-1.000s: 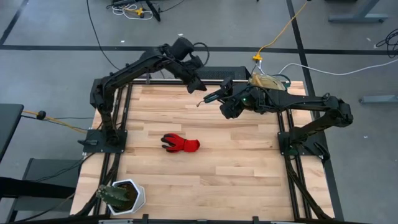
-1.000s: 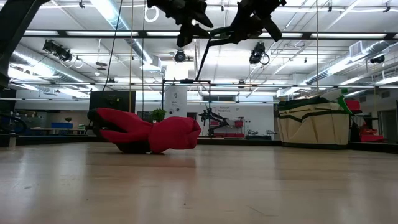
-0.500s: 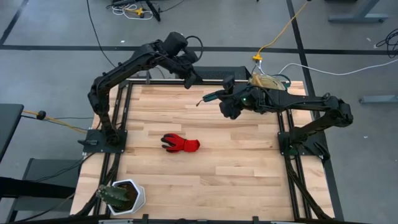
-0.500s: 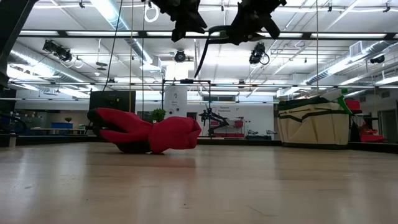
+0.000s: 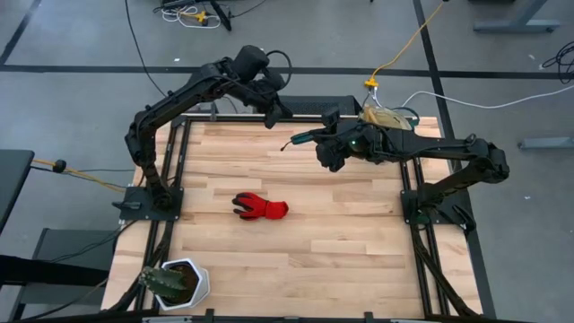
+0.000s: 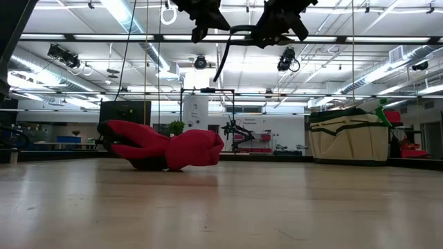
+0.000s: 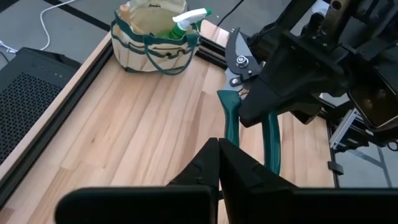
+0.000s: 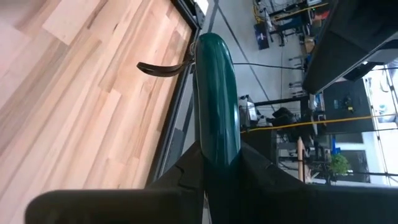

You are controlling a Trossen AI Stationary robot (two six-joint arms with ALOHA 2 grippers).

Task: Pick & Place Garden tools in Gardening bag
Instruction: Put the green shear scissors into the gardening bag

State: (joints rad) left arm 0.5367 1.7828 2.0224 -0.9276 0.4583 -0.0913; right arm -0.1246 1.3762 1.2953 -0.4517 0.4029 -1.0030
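Green-handled pruning shears (image 7: 249,106) are clamped in the right gripper (image 5: 325,144), held up in the air a little way off from the gardening bag (image 5: 384,118), which is parked at the table's (image 5: 296,242) far right corner with a green spray bottle (image 7: 186,20) poking out of it. Left gripper (image 5: 276,112) is pinched fully together with nothing in it, further from the bag. Red glove (image 5: 260,208) is left lying mid-table, well apart from the bag.
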